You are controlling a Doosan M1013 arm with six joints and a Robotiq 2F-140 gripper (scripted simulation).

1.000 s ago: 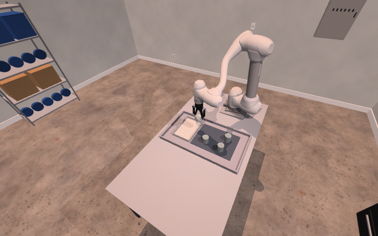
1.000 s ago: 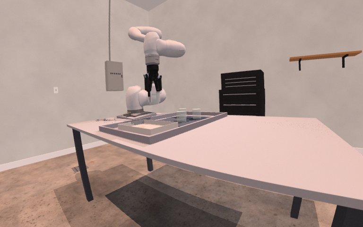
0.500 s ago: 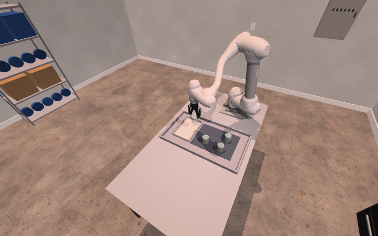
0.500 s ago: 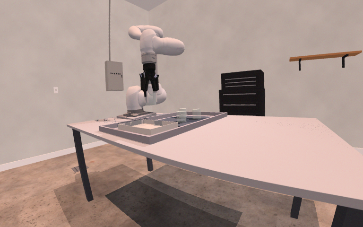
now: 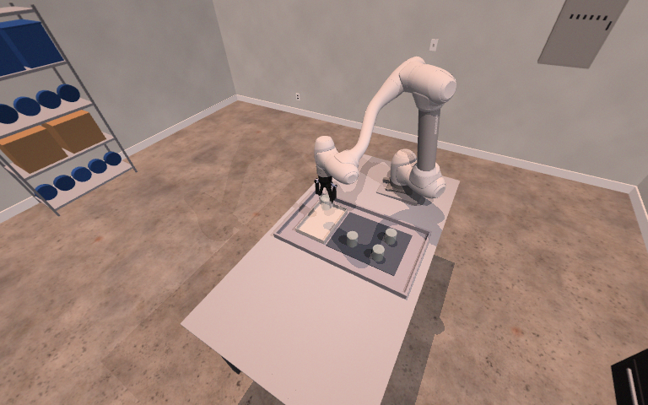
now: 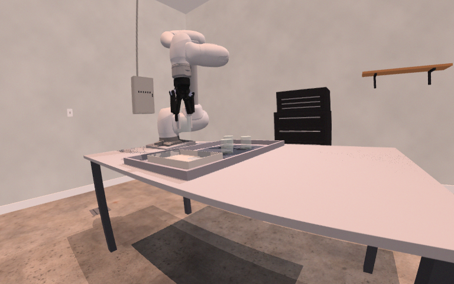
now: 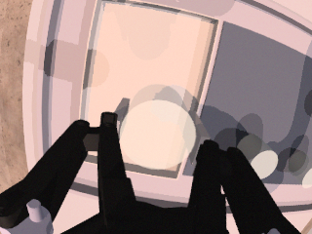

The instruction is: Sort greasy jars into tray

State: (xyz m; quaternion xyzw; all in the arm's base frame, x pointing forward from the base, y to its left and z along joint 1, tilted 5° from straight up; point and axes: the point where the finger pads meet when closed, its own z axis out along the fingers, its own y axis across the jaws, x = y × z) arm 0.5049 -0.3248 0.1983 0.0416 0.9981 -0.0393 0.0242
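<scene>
The tool (image 5: 326, 197) (image 6: 182, 118) (image 7: 157, 116), part-closed, grips a glass jar (image 5: 326, 203) (image 6: 184, 124) (image 7: 158, 135), probably bound for the tray (image 5: 312, 237) (image 6: 204, 160) (image 7: 209, 63); lowering comes next.

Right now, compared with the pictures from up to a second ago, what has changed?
The gripper has moved left in the top and exterior views, carrying the glass jar clamped in it. Nothing was newly gripped or released. The tray, mat and other three jars stayed put.
</scene>
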